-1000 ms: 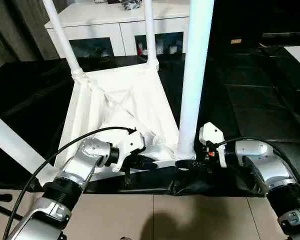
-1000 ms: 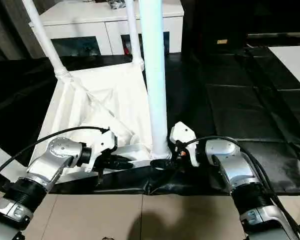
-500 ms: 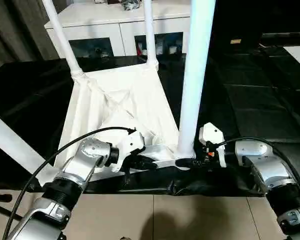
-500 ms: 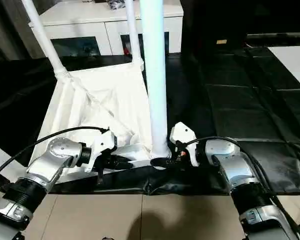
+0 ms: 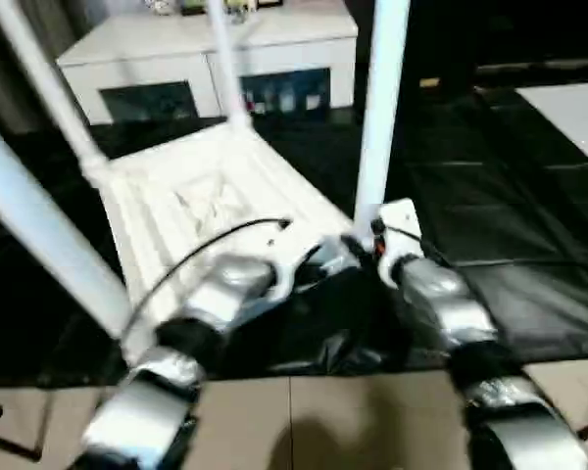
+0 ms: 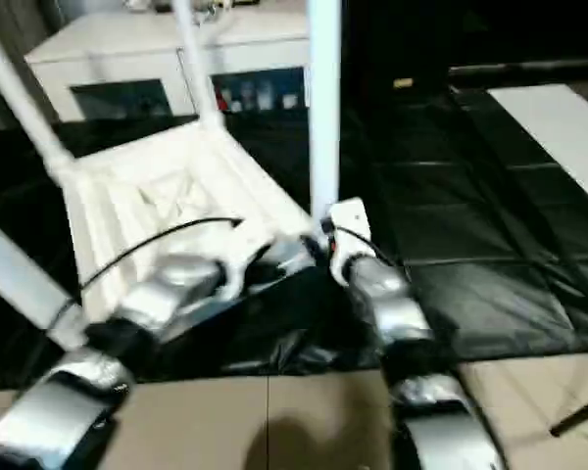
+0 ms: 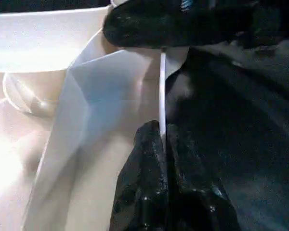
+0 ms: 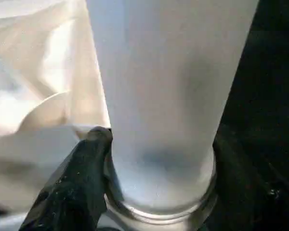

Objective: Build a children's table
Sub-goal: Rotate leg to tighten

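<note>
**All four legs up, and I shift my stance at the near corner**

Head camera, left eye: the whole picture has swung and blurred against a second ago, so my head has moved; the table itself I judge has not been lifted. The upturned tabletop [image 5: 191,201] lies ribs-up on the black floor mat [image 5: 529,245], the white cabinet [image 5: 206,59] beyond it. Four legs stand in its corners: far left leg [image 5: 54,93], far right leg [image 5: 225,69], near left leg [image 5: 44,230], and the near right leg [image 5: 380,108], which rises by my right gripper [image 5: 363,240]. My left gripper [image 5: 318,262] now sits closer in to that same near right corner than it did a second ago.

Right eye: the same scene, both forearms drawn together at the near edge.

Left wrist: my left gripper's fingers [image 7: 149,192] are pressed together, pinching the thin near rim of the tabletop between their tips.

Right wrist: my right gripper's fingers [image 8: 74,187] stand apart on either side of the near right leg's foot, just above its socket collar; one finger touches the tube, and the other side is too dark to tell contact.

With every leg seated, I judge the building nearly done; what remains is a last tightening here, or turning the table upright.
</note>
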Tool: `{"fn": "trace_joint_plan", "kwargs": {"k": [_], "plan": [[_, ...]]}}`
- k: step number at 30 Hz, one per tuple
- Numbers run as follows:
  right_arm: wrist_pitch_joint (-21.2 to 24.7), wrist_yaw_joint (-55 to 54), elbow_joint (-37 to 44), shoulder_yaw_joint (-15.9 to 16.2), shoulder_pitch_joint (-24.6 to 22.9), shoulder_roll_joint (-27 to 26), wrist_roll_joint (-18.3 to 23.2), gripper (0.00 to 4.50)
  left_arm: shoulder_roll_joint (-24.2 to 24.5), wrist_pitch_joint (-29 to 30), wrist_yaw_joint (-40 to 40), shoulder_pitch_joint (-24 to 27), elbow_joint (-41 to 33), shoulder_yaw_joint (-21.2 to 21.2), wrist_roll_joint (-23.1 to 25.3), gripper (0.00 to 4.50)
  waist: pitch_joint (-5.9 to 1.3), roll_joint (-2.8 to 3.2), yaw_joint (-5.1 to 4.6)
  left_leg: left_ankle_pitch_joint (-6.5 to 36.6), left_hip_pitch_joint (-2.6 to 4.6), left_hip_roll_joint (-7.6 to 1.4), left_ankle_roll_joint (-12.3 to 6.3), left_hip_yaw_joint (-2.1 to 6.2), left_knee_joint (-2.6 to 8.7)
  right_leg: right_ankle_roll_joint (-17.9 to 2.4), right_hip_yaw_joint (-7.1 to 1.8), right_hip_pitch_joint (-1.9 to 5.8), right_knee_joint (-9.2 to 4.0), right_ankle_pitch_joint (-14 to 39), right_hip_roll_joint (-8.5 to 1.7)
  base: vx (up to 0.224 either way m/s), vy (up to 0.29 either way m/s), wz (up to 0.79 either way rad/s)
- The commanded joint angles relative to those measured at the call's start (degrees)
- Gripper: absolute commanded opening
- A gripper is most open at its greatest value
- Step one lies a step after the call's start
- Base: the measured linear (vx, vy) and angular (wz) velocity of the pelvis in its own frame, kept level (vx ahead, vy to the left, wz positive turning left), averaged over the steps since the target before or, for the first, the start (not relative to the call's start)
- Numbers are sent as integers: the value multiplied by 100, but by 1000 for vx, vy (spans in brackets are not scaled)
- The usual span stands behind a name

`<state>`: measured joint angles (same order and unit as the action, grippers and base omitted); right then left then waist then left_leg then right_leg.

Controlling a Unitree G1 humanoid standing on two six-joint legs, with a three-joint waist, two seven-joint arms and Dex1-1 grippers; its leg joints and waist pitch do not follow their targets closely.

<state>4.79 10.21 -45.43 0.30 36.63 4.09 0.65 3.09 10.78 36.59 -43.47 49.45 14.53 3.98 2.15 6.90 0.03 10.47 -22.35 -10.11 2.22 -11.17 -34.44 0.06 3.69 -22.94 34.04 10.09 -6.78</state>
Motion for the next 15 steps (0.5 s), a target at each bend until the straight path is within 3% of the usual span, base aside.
{"fn": "trace_joint_plan", "kwargs": {"k": [1, 4, 7, 9, 12, 13, 15], "plan": [[-148, 215, -37, 227, 42, -436, 80, 327, -80, -190, -379, -89, 190, -8, 136, 0, -358, -97, 0, 1755, 67, -167, -319, 145, 449, -1174, -95, 240, -478, 1509, -169, 0, 0, 0], [-288, 417, 210, 214, -38, -419, 101, 351, -49, -464, -96, -50, 143, 136, 193, 0, -372, -95, 28, 1557, 53, -178, -531, 136, 433, -1209, -94, 270, -453, 1312, -187, 0, 0, 0], [-418, 391, 471, 27, -164, -152, 200, 384, 19, -675, 160, 16, 86, 247, 200, 0, -388, -143, 56, 1346, 57, -191, -659, 126, 418, -1269, -98, 275, -432, 1130, -188, 0, 0, 0], [-503, 605, 596, -33, -248, 37, 281, 397, 25, -842, 238, 14, 149, 241, 203, 0, -386, -120, 71, 1257, 44, -192, -729, 126, 406, -1275, -89, 286, -424, 1075, -190, 0, 0, 0], [-453, 1248, 853, 98, -435, 378, 293, 407, 37, -952, 293, 22, 198, 211, 212, 0, -389, -124, 99, 1157, 39, -195, -833, 119, 389, -1297, -85, 295, -411, 993, -187, 0, 0, 0], [-392, 1836, 1115, 232, -612, 641, 371, 407, 55, -1020, 321, 22, 216, 221, 231, 0, -384, -71, 117, 1151, 42, -192, -866, 121, 382, -1271, -77, 296, -410, 1045, -183, 0, 0, 0], [-336, 2456, 1411, 381, -814, 935, 445, 407, 74, -1116, 354, 19, 242, 232, 249, 0, -379, -98, 150, 1219, 66, -204, -880, 109, 379, -1215, -85, 284, -437, 1147, -176, 0, 0, 0]]}}
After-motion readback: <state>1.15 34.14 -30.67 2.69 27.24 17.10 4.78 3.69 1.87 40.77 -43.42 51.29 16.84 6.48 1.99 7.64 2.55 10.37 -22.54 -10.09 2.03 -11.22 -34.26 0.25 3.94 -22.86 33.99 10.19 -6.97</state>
